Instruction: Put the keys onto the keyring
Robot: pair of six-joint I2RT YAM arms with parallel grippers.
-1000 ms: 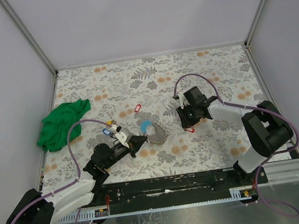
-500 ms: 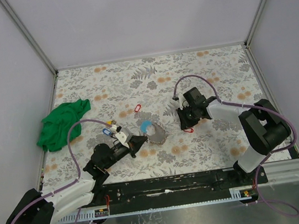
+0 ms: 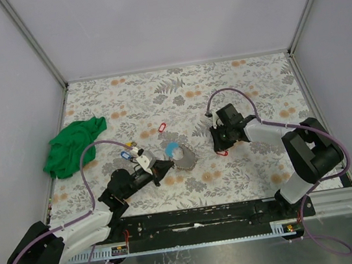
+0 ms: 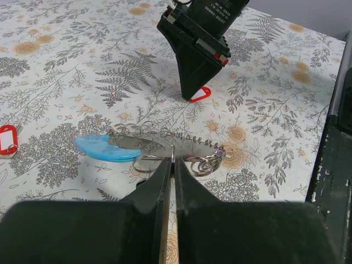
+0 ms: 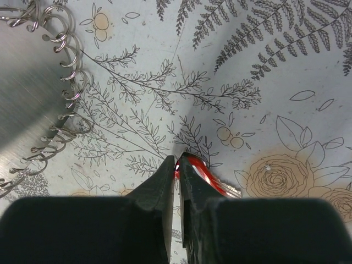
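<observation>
On the floral desk [image 3: 248, 82], the left jaws are closed on the keyring [image 4: 104, 149], and the right jaws pinch a red key [image 5: 201, 171] tight.

Bright even light, blurred near jaws

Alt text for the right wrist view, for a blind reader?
The right gripper, nearly shut, pinches the red plastic tag of a small key on the flower-printed tablecloth. At upper left lies the grey metal keyring, its edge fringed with small wire rings.
</observation>
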